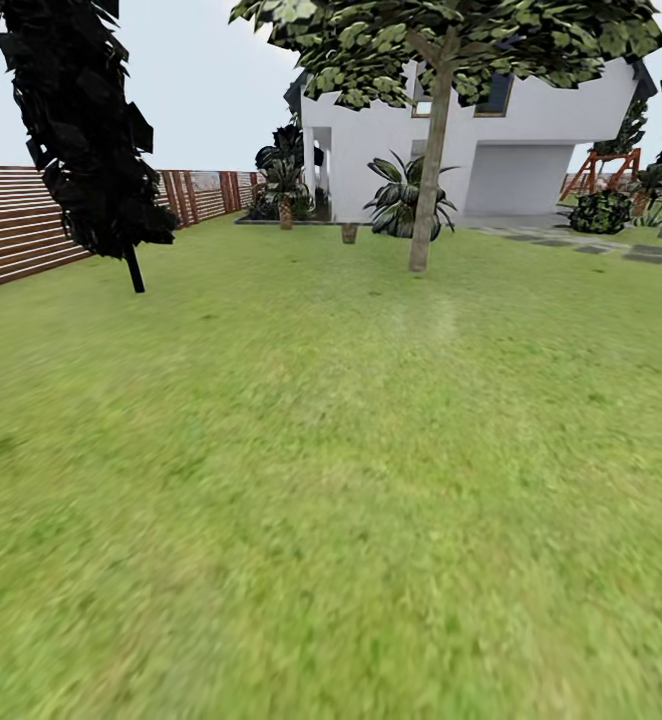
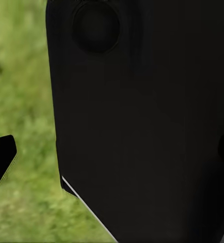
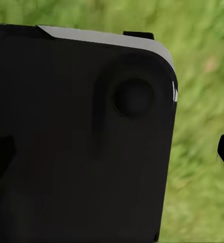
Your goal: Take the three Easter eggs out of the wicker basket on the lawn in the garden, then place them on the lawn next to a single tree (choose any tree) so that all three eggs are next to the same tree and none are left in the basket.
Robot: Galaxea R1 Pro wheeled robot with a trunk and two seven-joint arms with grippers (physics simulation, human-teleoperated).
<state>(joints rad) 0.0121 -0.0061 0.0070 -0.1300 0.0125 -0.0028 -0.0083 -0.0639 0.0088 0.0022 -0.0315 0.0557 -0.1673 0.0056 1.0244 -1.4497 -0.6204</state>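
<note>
Green lawn [image 1: 331, 500] | thin-trunked tree [image 1: 426, 190] ahead (white house [image 1: 491, 150] behind) | gripper states unreadable

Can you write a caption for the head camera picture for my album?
Wide green lawn stretching to a thin-trunked leafy tree, a white house and a slatted wooden fence.
</note>
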